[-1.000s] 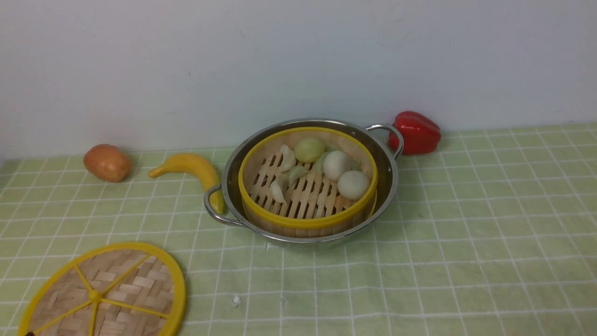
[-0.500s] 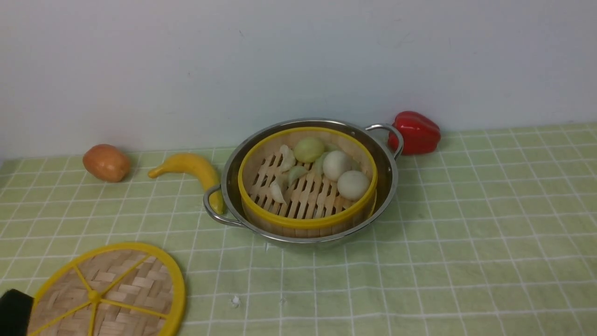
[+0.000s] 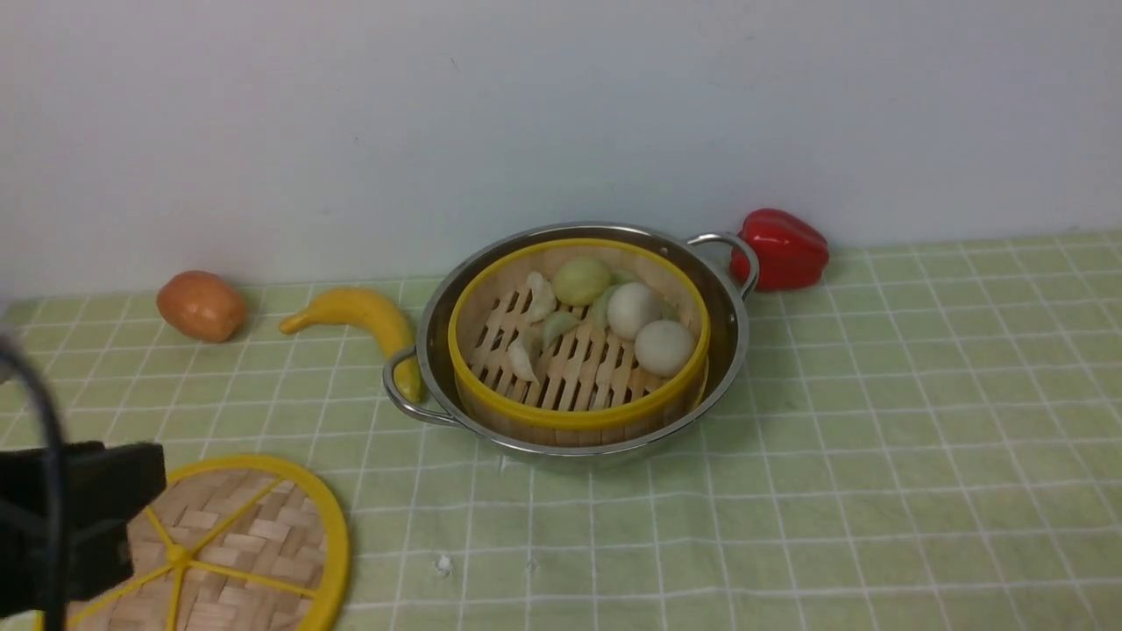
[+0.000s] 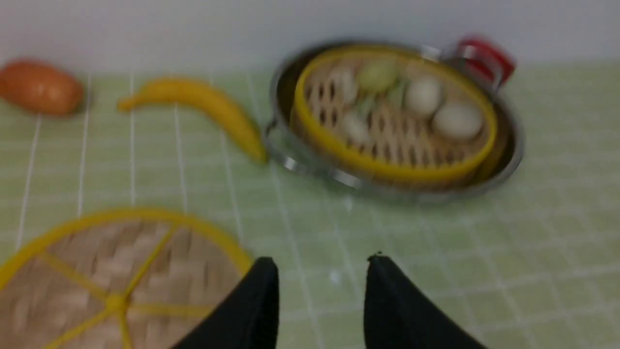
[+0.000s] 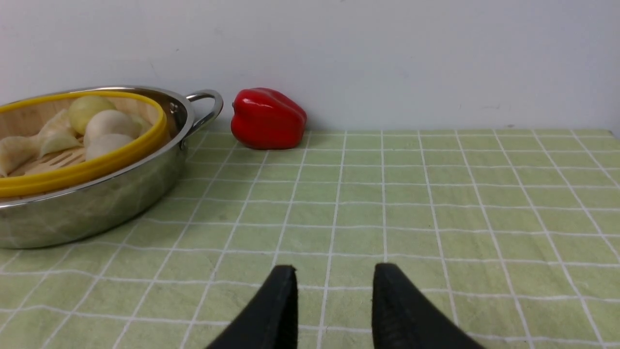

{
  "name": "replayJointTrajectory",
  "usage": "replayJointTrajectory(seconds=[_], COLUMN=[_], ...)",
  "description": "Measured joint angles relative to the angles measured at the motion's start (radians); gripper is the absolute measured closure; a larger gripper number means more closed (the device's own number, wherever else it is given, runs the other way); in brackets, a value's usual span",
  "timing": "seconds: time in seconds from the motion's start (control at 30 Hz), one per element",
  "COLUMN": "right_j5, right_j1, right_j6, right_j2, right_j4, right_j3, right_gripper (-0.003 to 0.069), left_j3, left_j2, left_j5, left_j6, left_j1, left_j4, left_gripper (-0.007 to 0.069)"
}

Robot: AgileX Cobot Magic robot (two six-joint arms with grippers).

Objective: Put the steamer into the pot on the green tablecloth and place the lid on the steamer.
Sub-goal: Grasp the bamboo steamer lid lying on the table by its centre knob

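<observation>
The steamer (image 3: 574, 419), a bamboo basket with a yellow rim holding pale buns and dumplings, sits inside the shiny pot (image 3: 729, 326) at the back middle of the green tablecloth (image 3: 877, 438). The lid (image 3: 254, 535), a flat woven disc with yellow spokes, lies on the cloth at the near left. My left arm (image 3: 88, 508) reaches in over the lid's left edge. In the left wrist view my left gripper (image 4: 322, 261) is open and empty, just beside the lid (image 4: 111, 281), with the steamer (image 4: 387, 140) farther off. My right gripper (image 5: 334, 271) is open and empty over bare cloth, right of the pot (image 5: 97, 203).
A yellow banana (image 3: 364, 315) lies against the pot's left handle, and an orange-brown potato (image 3: 201, 304) sits farther left by the wall. A red bell pepper (image 3: 784, 248) rests behind the pot's right handle. The white wall runs close behind them.
My left arm has come into the front view from the lower left and now covers the lid's left edge. The steamer, pot and lid have not moved.
</observation>
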Motion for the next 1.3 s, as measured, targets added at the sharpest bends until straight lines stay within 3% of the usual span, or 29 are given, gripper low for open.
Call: replayJointTrajectory(seconds=[0.03, 0.13, 0.23, 0.63, 1.3], right_j5=[0.0, 0.0, 0.0, 0.0, 0.0], right_j1=[0.0, 0.0, 0.0, 0.0, 0.0], right_j6=[0.0, 0.0, 0.0, 0.0, 0.007], right_j2=[0.0, 0.0, 0.0, 0.0, 0.0], right_j4=[0.0, 0.0, 0.004, 0.004, 0.004], right_j3=[0.0, 0.0, 0.0, 0.0, 0.0], right_gripper=[0.0419, 0.0419, 0.0419, 0.0419, 0.0419], left_j3=[-0.012, -0.172, -0.282, -0.401, -0.402], left_j2=[0.031, 0.266, 0.484, 0.956, 1.144], left_j5=[0.038, 0.242, 0.281, 0.294, 0.22], left_j6=[-0.022, -0.156, -0.233, -0.321, -0.366], left_j1=[0.0, 0.0, 0.0, 0.0, 0.0], left_j4=[0.018, 0.278, 0.396, 0.365, 0.409], left_gripper=[0.0382, 0.0382, 0.0382, 0.0382, 0.0382])
